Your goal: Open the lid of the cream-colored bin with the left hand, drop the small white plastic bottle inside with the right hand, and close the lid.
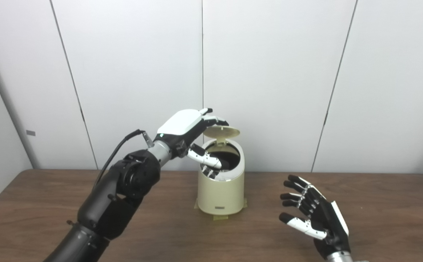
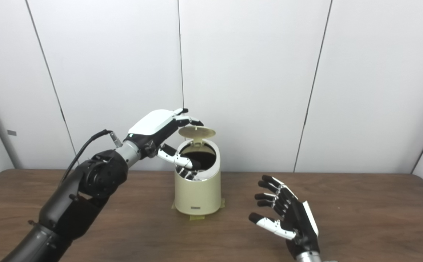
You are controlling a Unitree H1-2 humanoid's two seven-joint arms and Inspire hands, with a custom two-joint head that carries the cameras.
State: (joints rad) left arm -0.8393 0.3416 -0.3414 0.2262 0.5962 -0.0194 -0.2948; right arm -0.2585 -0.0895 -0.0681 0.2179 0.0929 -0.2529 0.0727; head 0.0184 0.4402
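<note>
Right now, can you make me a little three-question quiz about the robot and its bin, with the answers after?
1. True or false: the lid of the cream bin is up.
2. Which hand is at the lid: A) left hand, B) right hand?
3. Fill in: the right hand is open and holds ____.

Key: 1 true. 2 A; its fingers rest over the lid's top. 3 nothing; no bottle shows on the table.
</note>
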